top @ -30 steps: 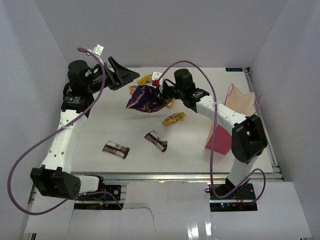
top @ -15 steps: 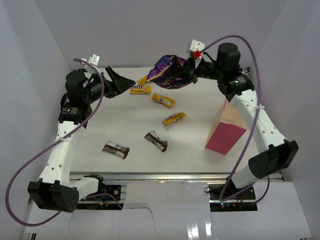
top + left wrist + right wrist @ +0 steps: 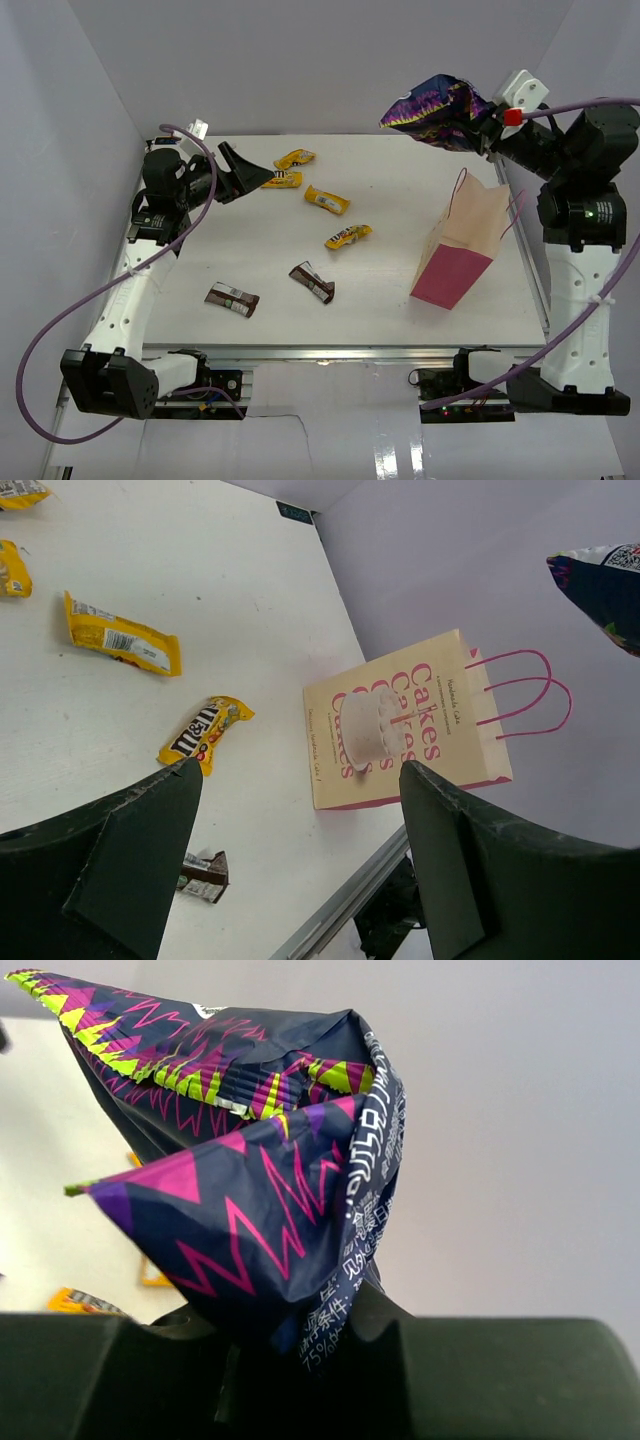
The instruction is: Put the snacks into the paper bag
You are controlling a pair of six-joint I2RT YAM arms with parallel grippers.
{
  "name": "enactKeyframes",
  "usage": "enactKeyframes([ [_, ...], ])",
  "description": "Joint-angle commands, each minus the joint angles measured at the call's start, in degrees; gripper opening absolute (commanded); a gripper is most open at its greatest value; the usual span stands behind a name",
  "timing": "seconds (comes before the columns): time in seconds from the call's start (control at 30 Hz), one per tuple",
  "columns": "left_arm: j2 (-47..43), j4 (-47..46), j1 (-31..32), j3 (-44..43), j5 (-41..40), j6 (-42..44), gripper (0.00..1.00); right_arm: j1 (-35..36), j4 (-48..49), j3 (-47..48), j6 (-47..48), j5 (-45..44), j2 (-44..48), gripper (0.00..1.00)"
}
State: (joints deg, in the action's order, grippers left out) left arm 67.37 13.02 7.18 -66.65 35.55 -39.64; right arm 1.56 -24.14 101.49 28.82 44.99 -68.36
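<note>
The paper bag (image 3: 452,272) stands at the table's right, pink outside and tan inside, mouth upward; the left wrist view shows its printed side (image 3: 400,725). My right gripper (image 3: 479,129) is shut on the dark blue-purple crinkly bag (image 3: 436,107) (image 3: 250,1180), held high in the air above and behind the paper bag's mouth. Yellow packs (image 3: 293,158) (image 3: 327,199) (image 3: 347,236) lie on the table's far middle. Two brown bars (image 3: 232,298) (image 3: 312,281) lie nearer the front. My left gripper (image 3: 250,170) (image 3: 300,770) hovers open and empty at the far left, beside another yellow pack (image 3: 281,180).
White walls enclose the table on three sides. A metal rail (image 3: 350,350) runs along the near edge, with both arm bases below it. Purple cables (image 3: 60,310) loop off each arm.
My right arm has lifted the crinkly bag from the table's middle and swung it right, high over the paper bag. The left gripper has opened a little wider, staying at the far left.
</note>
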Motion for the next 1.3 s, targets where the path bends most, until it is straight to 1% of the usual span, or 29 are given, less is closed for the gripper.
enactKeyframes([
  [0.0,0.6,-1.9,-0.3,0.7,1.7,0.3,0.91,-3.0,3.1,3.6,5.7,-5.8,3.8,0.08],
  [0.1,0.9,-2.0,-0.3,1.3,2.1,0.3,0.91,-3.3,-2.4,4.4,10.0,-8.9,5.9,0.08],
  [0.23,0.7,-2.6,-0.3,2.9,2.4,0.2,0.91,-3.3,-7.1,5.9,14.5,-16.6,8.0,0.08],
  [0.33,0.7,-3.3,-0.3,4.2,2.9,0.0,0.91,-3.3,-11.0,6.5,17.7,-17.8,9.1,0.08],
  [0.6,0.8,-4.0,-0.4,5.7,3.9,0.3,0.91,-3.3,-21.0,8.7,23.9,-14.8,10.0,0.08],
  [0.63,0.7,-3.9,-0.3,6.0,3.8,0.3,0.91,-3.3,-25.0,9.1,26.5,-14.0,9.6,0.08],
  [0.73,0.1,-3.5,-0.3,6.3,3.8,0.8,0.91,-3.3,-30.0,9.6,29.5,-13.4,9.3,0.08],
  [0.9,-0.1,-3.8,-0.3,7.1,4.1,1.0,0.91,-3.3,-34.8,8.9,35.1,-13.3,7.5,0.08],
  [0.97,-0.2,-4.1,-0.3,7.6,4.4,0.8,0.91,-3.3,-37.5,7.8,38.2,-11.6,6.7,0.08],
  [1.13,-0.2,-4.5,-0.3,7.7,4.8,0.8,0.91,-3.3,-40.3,4.2,44.5,-7.4,5.0,0.08],
  [1.27,-0.7,-4.1,-0.4,7.9,4.8,1.1,0.91,-3.3,-45.8,4.9,49.2,-6.0,1.9,0.08],
])
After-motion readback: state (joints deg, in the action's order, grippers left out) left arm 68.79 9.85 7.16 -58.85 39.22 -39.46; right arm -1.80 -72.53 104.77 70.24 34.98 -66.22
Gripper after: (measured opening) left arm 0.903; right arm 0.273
